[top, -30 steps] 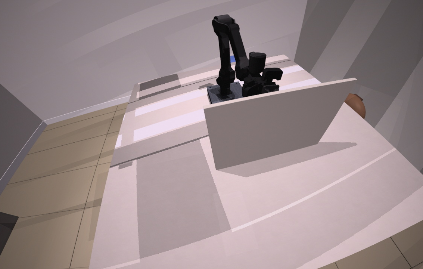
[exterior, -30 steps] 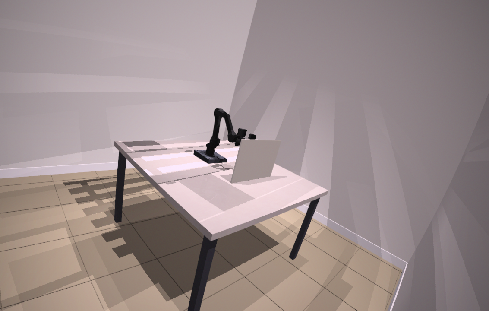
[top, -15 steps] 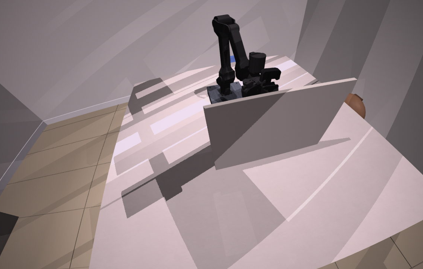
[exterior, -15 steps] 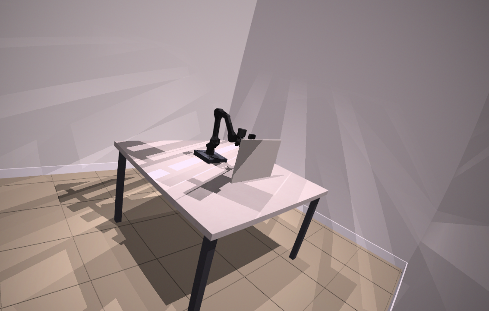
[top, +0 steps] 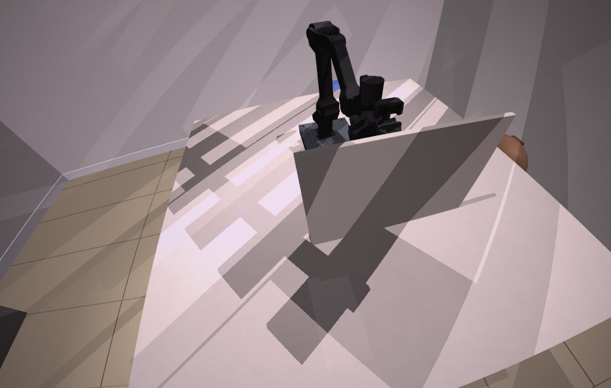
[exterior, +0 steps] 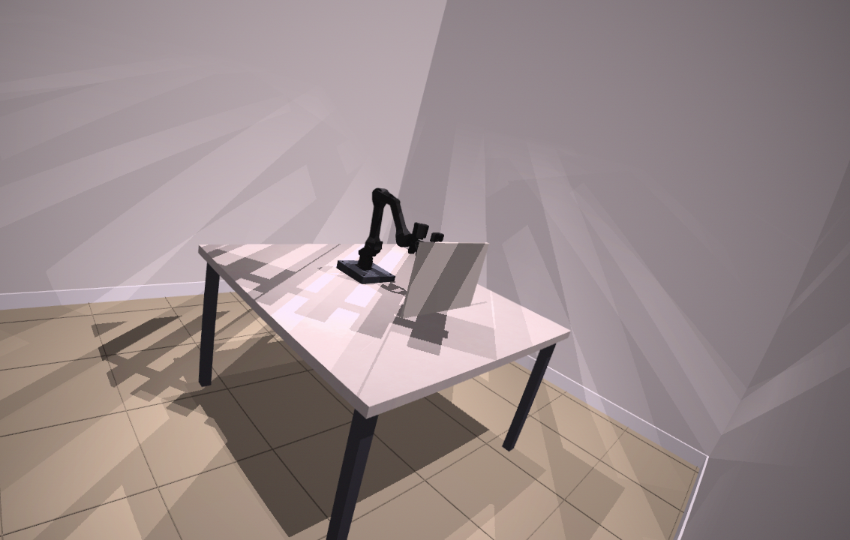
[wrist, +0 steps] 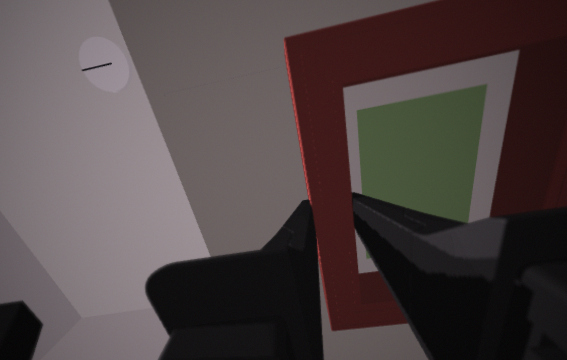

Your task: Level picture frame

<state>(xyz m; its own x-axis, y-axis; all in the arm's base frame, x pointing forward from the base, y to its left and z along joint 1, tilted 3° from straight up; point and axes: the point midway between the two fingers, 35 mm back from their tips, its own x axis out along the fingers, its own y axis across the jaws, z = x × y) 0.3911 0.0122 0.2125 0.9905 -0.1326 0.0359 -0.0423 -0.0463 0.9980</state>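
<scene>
The picture frame point(wrist: 319, 110) has a dark red border, a white mat and a green picture point(wrist: 418, 150). It hangs on the far face of the upright wall panel point(top: 394, 178) point(exterior: 444, 278) and shows only in the wrist view. My gripper point(wrist: 328, 204) is shut on the frame's left side bar, one finger on each side of it. In the top and exterior views the gripper point(top: 375, 123) point(exterior: 425, 238) sits at the panel's top edge, and the panel hides the frame. The screw and the notched strip are hidden.
The panel stands on a white table point(top: 491, 250) point(exterior: 320, 335), with the arm's base point(top: 319, 134) point(exterior: 364, 270) behind it. A pale round disc with a short black line point(wrist: 104, 65) is on the wall left of the frame. A brown object point(top: 515, 149) lies beyond the table's right edge.
</scene>
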